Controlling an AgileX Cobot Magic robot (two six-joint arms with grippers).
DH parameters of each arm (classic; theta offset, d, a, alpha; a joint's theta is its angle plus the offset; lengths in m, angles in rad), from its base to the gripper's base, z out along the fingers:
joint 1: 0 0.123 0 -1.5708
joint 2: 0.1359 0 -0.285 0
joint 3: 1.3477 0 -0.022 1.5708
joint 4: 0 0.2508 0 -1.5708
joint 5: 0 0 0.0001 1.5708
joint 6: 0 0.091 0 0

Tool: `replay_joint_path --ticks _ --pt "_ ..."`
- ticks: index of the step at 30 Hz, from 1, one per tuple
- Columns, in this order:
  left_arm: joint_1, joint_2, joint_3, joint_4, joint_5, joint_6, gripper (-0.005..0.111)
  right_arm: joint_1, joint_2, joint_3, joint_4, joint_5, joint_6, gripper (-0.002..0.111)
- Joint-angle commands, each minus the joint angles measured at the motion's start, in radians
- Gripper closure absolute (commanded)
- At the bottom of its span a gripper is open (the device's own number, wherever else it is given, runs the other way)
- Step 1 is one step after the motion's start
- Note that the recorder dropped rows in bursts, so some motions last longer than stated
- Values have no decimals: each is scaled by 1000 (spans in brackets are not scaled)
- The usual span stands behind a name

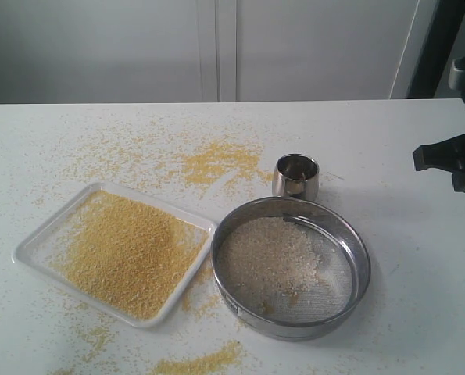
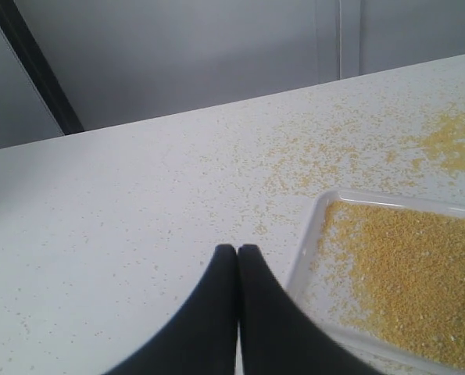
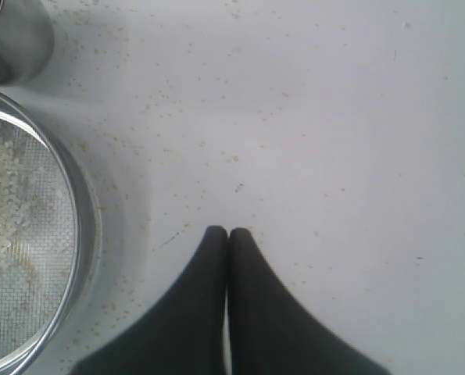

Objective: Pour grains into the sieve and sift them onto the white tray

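Left gripper is hanging over the table with its two dark fingers pressing flat against each other, clenched on nothing. The white tray is lying near those fingertips, off to one side, one rounded corner pointing toward them; neither finger is touching the rim. Fine yellow grains are covering most of the tray floor, and loose specks are lying on the table beyond it. Right gripper is hovering over bare table, fingers meeting tip to tip, gripping nothing. The sieve is sitting near it on one side, clear of the fingers, with whitish grains resting on the mesh. The small steel cup is standing farther out, just past the sieve rim. In the exterior view the right arm is showing at the table edge, apart from the sieve, which is sitting between it and the tray, rim just beside the tray's edge. Spilled yellow granules are lying on the table past the tray and the cup.
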Motion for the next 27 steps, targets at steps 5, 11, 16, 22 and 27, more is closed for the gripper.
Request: replay_joint_path --ticks 5,11,16,22,27 --pt "5 -54 21 -9 6 -10 107 -2 -6 2 -1 -13 2 108" --pt "5 -116 110 -14 -16 -16 107 -2 -6 2 -1 -13 2 108" --pt "5 -239 263 -33 -50 -10 107 -2 -6 2 -1 -13 2 108" --pt "5 -328 382 -51 -74 -10 107 -2 -6 2 -1 -13 2 108" --pt "5 -352 436 -55 -86 -10 107 -2 -6 2 -1 -13 2 108"
